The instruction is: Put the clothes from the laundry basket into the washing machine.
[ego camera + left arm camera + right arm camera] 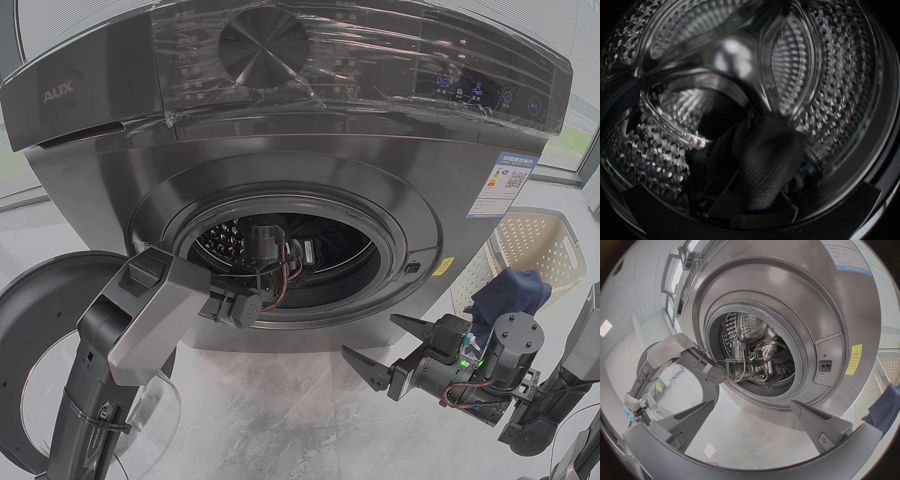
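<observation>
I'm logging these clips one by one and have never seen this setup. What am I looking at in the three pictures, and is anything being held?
It is a two-armed robot loading a washing machine. The head view looks down from above: the left arm is in the drum; the right gripper hangs open and empty outside. The other pictures come from wrist cameras. The left one looks inside the drum, where a dark cloth lies at the bottom. A blue garment sits in the laundry basket at the right.
</observation>
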Available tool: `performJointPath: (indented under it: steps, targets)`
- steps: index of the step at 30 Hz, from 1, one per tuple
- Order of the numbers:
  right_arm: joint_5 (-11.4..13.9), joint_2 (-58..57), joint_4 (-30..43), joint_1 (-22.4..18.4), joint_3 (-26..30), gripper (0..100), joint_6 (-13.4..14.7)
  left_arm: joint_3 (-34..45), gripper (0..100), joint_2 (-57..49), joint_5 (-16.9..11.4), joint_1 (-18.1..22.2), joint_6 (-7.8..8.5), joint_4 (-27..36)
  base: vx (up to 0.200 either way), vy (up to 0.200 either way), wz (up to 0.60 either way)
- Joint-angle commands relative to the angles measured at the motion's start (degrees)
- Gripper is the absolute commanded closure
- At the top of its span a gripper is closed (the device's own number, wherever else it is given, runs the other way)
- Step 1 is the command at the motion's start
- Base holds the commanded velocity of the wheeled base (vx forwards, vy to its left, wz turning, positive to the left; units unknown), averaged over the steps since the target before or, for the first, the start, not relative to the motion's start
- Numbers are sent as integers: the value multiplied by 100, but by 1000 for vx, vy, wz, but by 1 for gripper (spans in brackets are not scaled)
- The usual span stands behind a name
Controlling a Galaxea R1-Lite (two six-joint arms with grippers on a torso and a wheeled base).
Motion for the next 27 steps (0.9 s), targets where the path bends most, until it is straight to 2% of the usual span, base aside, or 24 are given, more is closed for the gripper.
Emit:
performJointPath:
  steps: [1, 5, 11, 12, 15, 17, 19, 22, 24, 27]
  targets:
    - [-6, -6, -2, 4, -50, 0, -1, -1205, 100, 553, 272, 97, -87, -40, 0, 0, 0]
    - [3, -6, -2, 4, -50, 0, -1, -1326, 100, 606, 333, 123, -166, -102, 0, 0, 0]
    - [3, -6, -2, 13, -50, 0, -1, -1326, 100, 624, 342, 105, -175, -313, 0, 0, 0]
    - [3, -6, -2, 13, -50, 0, -1, -1326, 0, 624, 342, 97, -175, -322, 0, 0, 0]
    - [3, -6, -2, 13, -50, 0, -1, -1326, 0, 615, 342, 79, -175, -322, 0, 0, 0]
    - [3, -15, -2, 4, -50, 0, -1, -1038, 0, 492, 351, 44, -175, -313, 0, 0, 0]
    - [3, -15, -2, 4, -41, 0, -1, -177, 0, -62, 351, -53, -157, -216, 0, 0, 0]
    - [3, -24, -2, 4, -50, 0, -1, 702, 0, -528, 342, -193, -122, -67, 0, 0, 0]
    - [3, -24, -2, 4, -50, 0, -1, 1150, 0, -782, 342, -264, -60, -119, 0, 0, 0]
    - [3, -33, -2, 4, -50, 0, -1, 1924, 0, -1187, 342, -299, 203, -207, 0, 0, 0]
